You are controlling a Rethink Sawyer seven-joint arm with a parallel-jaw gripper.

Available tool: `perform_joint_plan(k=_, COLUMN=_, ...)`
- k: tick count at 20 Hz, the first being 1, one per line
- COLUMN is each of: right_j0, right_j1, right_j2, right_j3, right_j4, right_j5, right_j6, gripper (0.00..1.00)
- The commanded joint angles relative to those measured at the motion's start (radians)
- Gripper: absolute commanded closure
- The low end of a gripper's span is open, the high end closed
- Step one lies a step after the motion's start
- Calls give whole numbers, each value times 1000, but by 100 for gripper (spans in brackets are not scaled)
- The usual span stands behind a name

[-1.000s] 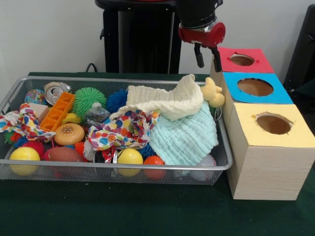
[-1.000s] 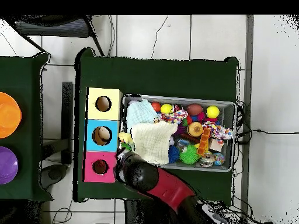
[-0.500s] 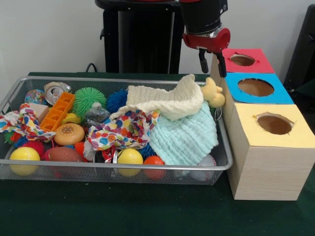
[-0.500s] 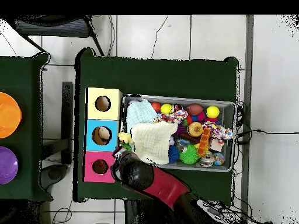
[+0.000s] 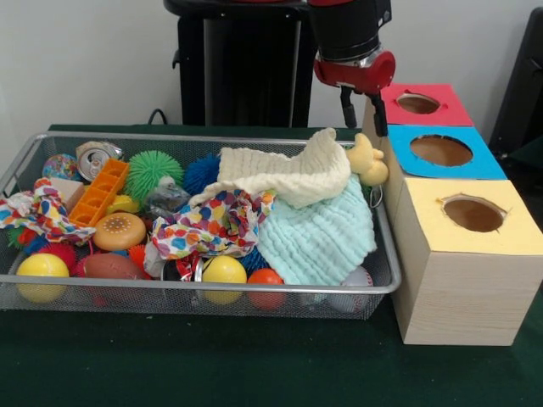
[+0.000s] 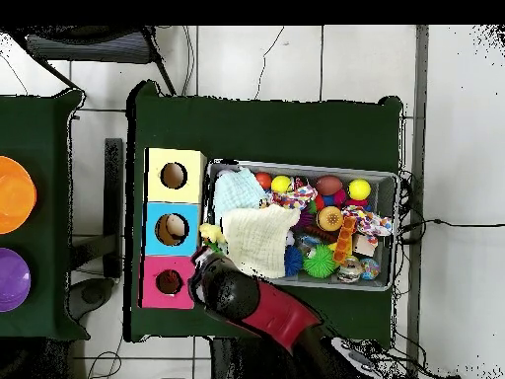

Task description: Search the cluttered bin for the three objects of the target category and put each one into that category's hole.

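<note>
The wire mesh bin (image 5: 212,288) holds a heap of toys and cloths. A pale yellow soft toy (image 5: 366,159) lies at the bin's right rim, partly under a cream cloth (image 5: 288,174); it also shows in the overhead view (image 6: 211,234). The orange striped toy and the brown toy are in view. My gripper (image 5: 362,110) hangs open and empty above the yellow toy, beside the red-topped box. The red-topped hole (image 5: 417,103) is just right of it and shows in the overhead view (image 6: 169,282). In the overhead view my arm (image 6: 237,294) covers the gripper.
The blue-topped hole (image 5: 439,150) and the yellow-topped hole (image 5: 472,214) lie nearer the camera in the same row of boxes. The bin also holds a mint cloth (image 5: 318,242), a spotted cloth (image 5: 212,225), a green spiky ball (image 5: 153,170), smooth balls and an orange tray.
My gripper has shifted a little to the right and down toward the red-topped box, staying open and empty. Nothing in the bin has moved.
</note>
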Motion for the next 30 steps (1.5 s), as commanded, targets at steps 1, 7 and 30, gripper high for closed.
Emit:
perform_joint_plan(k=1, right_j0=-16, right_j1=123, right_j2=23, right_j3=-145, right_j4=10, right_j5=-67, right_j6=152, gripper=0)
perform_joint_plan(k=7, right_j0=-19, right_j1=79, right_j2=39, right_j3=-135, right_j4=24, right_j5=-40, right_j6=175, gripper=0)
perform_joint_plan(k=30, right_j0=98, right_j1=-53, right_j2=-110, right_j3=-245, right_j4=52, right_j5=223, right_j6=165, gripper=0)
